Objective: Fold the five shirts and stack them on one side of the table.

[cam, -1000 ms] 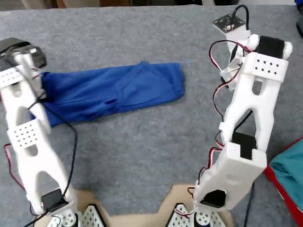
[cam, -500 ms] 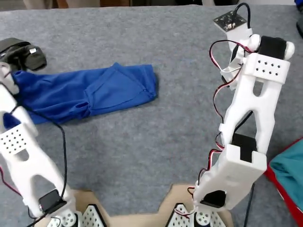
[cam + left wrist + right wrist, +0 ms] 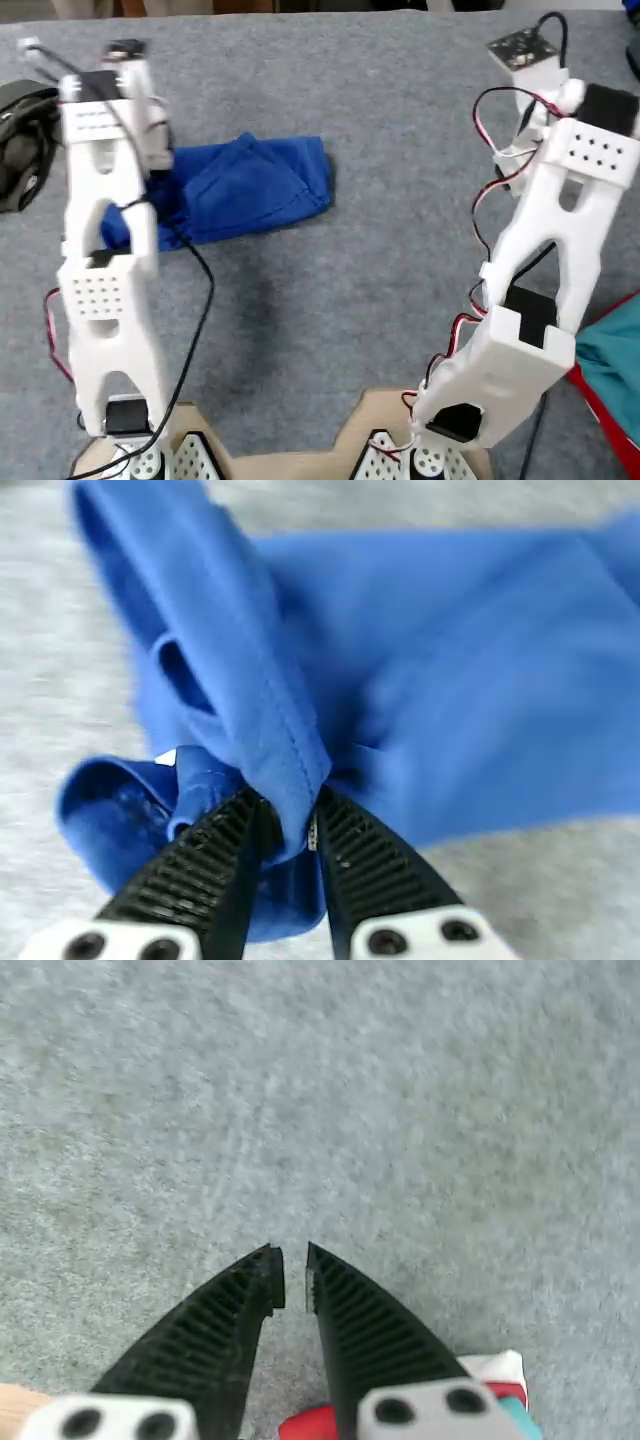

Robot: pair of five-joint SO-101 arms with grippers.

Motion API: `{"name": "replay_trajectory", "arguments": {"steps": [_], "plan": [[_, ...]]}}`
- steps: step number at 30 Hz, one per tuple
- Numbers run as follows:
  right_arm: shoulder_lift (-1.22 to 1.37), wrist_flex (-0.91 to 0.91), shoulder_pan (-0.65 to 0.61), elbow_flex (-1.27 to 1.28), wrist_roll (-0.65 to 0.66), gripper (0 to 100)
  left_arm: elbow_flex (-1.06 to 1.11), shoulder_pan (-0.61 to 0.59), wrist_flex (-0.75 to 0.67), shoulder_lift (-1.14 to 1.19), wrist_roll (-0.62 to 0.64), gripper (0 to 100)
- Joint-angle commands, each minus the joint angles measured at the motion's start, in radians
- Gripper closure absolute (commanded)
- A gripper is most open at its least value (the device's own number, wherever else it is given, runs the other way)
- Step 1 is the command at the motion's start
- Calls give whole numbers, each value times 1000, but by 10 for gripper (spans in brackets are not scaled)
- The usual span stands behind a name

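**Grey felt-covered table in soft, even light**

The grey felt-covered table (image 3: 340,300) takes up nearly all of the high view, its nap matted and faintly mottled, with no pattern or seam to be seen. The same fuzzy grey surface lies in the right wrist view (image 3: 420,1100) and along the edges of the left wrist view (image 3: 50,650). At the near edge sits a pale tan flat board with angular cut-outs (image 3: 290,468). Beyond the far edge runs a narrow brown wooden strip (image 3: 200,5), too thin to tell what it belongs to. Light falls from above, leaving only soft, blurred shadows (image 3: 262,292) on the felt.
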Motion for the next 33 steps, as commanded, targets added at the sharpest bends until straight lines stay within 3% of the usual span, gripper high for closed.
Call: {"name": "replay_trajectory", "arguments": {"steps": [1,5,12,21,27,31,33], "plan": [[-76,18,53,2,-5,940,5,117,6,-81,55,981],[-76,18,99,12,-2,940,5,244,-21,-79,147,981],[-76,15,142,127,0,940,6,364,-216,-35,331,981],[-76,12,171,143,41,941,5,485,-327,18,437,981],[-71,6,163,145,40,941,5,523,-361,21,442,980],[-68,6,163,145,40,941,12,514,-351,21,456,827],[-68,6,163,145,40,941,5,496,-325,19,523,760]]}}
